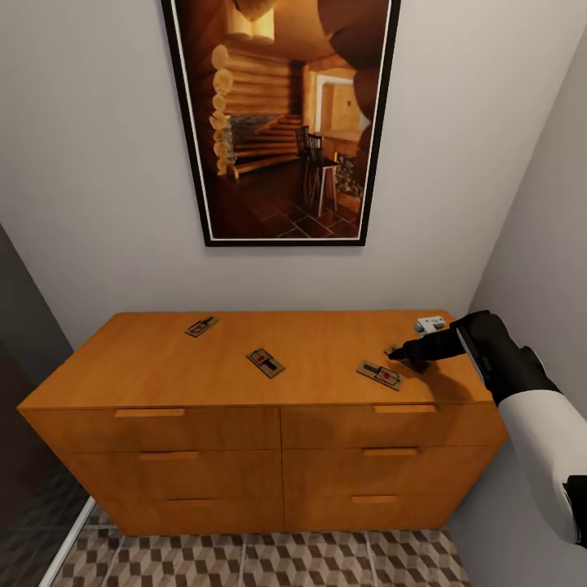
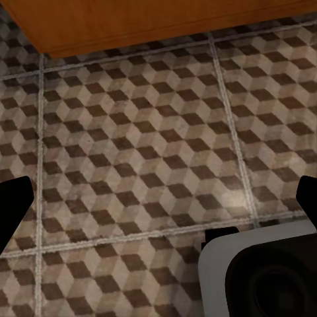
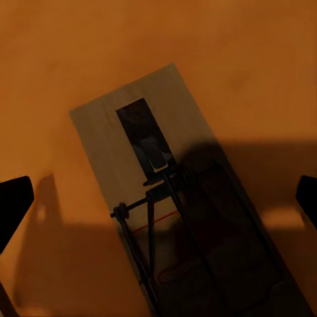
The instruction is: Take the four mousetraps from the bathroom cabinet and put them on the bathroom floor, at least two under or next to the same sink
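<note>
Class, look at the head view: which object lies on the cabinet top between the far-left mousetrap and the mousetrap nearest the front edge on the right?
A third mousetrap lies between the far-left one and the right front one, on the cabinet top.

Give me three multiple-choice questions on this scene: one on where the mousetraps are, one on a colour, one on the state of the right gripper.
1. Where do the small flat tan wooden mousetraps lie?
A. in an open drawer
B. on the low orange-brown wooden cabinet's top
C. on a wall shelf

2. What colour is the wall picture's frame?
A. white
B. red
C. black

3. What state is the right gripper in?
A. open over a mousetrap
B. shut on a mousetrap
C. shut on a handle

Answers: B, the traps rest on the flat top. C, the border is dark. A, the fingertips stand wide apart with a trap between them.
</note>
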Controlling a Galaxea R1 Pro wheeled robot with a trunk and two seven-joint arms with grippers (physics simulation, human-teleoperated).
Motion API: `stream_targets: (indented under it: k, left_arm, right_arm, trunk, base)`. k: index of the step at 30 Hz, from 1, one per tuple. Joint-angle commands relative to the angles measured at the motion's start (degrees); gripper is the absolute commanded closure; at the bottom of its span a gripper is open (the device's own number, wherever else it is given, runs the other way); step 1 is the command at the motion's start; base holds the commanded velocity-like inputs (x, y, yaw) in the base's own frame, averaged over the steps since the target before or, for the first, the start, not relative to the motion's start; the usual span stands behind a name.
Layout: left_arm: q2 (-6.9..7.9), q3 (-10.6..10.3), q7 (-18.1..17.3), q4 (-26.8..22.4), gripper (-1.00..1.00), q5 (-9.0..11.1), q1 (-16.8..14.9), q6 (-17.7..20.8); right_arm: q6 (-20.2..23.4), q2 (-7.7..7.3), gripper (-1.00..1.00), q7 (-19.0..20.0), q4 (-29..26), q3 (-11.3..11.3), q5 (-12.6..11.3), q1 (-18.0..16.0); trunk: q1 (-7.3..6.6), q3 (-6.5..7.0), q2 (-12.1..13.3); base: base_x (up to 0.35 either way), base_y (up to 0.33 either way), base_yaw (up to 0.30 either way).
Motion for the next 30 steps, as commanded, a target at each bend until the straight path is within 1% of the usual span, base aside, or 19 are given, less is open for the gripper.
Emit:
stream_targets:
  k: [1,12,20,30]
  left_arm:
    - [0.01,0.00,-0.21,0.06,-1.00,0.08,-0.03,-0.20]
    - [0.01,0.00,-0.22,0.06,-1.00,0.08,-0.03,-0.20]
    - [0.01,0.00,-0.22,0.06,-1.00,0.08,-0.03,-0.20]
    - [0.01,0.00,-0.21,0.06,-1.00,0.08,-0.03,-0.20]
  right_arm:
    - [0.06,-0.04,-1.00,0.52,0.15,0.12,0.60,-0.04]
    - [0.17,-0.04,-1.00,0.22,1.07,0.14,0.97,-0.04]
    - [0.24,-0.04,-1.00,0.17,0.90,0.19,3.29,-0.04]
    - [0.24,-0.04,-1.00,0.17,0.69,0.20,3.53,-0.04]
  trunk:
    - [0.00,-0.04,-0.03]
    - [0.00,-0.04,-0.03]
    - [0.00,-0.04,-0.03]
    - [0.00,-0.04,-0.03]
  base:
    - [0.000,0.000,0.000]
    - [0.000,0.000,0.000]
    - [0.000,0.000,0.000]
    - [0.000,0.000,0.000]
